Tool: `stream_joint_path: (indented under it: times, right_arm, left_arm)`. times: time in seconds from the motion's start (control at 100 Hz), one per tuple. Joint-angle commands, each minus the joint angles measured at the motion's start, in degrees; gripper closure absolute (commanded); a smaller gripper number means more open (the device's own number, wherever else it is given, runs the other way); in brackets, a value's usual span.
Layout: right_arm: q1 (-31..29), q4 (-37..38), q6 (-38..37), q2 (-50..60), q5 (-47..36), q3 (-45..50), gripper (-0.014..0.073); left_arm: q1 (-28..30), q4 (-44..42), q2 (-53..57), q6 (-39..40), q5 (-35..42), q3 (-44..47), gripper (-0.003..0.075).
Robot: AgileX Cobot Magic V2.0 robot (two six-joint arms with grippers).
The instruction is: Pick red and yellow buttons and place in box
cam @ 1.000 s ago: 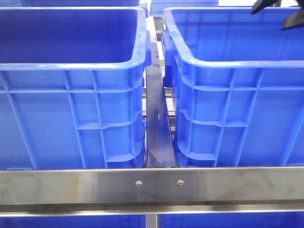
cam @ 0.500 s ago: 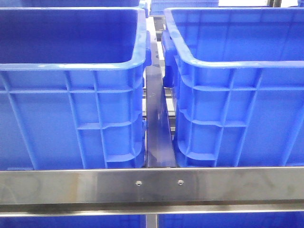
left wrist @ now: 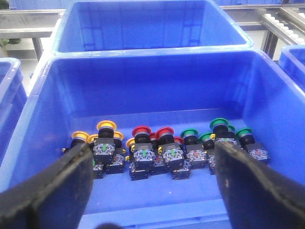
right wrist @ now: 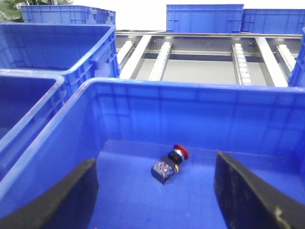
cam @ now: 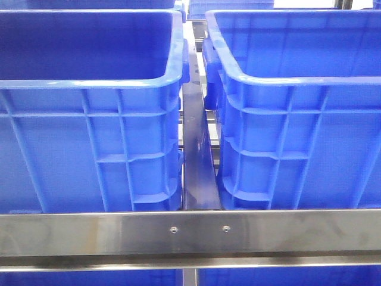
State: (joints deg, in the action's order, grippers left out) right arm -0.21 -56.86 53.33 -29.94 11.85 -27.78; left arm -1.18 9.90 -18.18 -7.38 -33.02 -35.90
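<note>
A: Two big blue plastic crates, the left crate (cam: 89,113) and the right crate (cam: 297,113), fill the front view behind a brushed steel rail (cam: 190,233). Neither arm nor any button shows there.

B: And the wrist cameras?

A: The left wrist view looks into a blue crate (left wrist: 152,71) where push-buttons lie in a row on the floor: yellow-capped buttons (left wrist: 102,138) at one end, red-capped buttons (left wrist: 155,143) in the middle, green-capped buttons (left wrist: 219,136) at the other. The left gripper (left wrist: 152,191) hangs above them, black fingers (left wrist: 57,186) spread wide, holding nothing.

B: The right?

A: Its crate (right wrist: 190,109) holds a single red-capped button (right wrist: 170,164) on its side. The right gripper (right wrist: 155,195) hovers with fingers wide apart, empty.
</note>
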Motion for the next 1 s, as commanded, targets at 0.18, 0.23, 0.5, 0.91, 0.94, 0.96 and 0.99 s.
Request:
stream_joint_path:
  times: [0.18, 0.23, 0.5, 0.91, 0.94, 0.96, 0.99]
  right_arm:
    - [-0.5, -0.3, 0.6, 3.4, -3.3, 2.6, 0.0093]
    - [-0.5, -0.3, 0.6, 3.4, -3.5, 2.6, 0.0146]
    - [-0.5, -0.4, 0.6, 3.4, -4.0, 2.6, 0.0629]
    - [-0.5, -0.5, 0.6, 3.4, -3.9, 2.6, 0.0662]
    - [-0.5, -0.5, 0.6, 3.4, -3.9, 2.6, 0.0662]
    - [-0.5, -0.5, 0.6, 3.4, -3.9, 2.6, 0.0662]
    - [-0.5, -0.5, 0.6, 3.4, -3.9, 2.6, 0.0662]
  left_arm:
    - [0.0, 0.8, -0.5, 0.5, 4.7, -1.4, 0.0217]
    - [0.0, 0.8, -0.5, 0.5, 4.7, -1.4, 0.0217]
    - [0.0, 0.8, -0.5, 0.5, 4.7, -1.4, 0.0217]
    - [0.0, 0.8, -2.7, 0.5, 3.5, -2.2, 0.0219]
    - [0.0, 0.8, -3.7, 0.5, 2.8, -2.8, 0.0219]
    - [0.0, 0.8, -4.5, 0.5, 2.2, -3.3, 0.0219]
    - [0.0, 0.8, -5.7, 0.5, 1.4, -4.1, 0.0219]
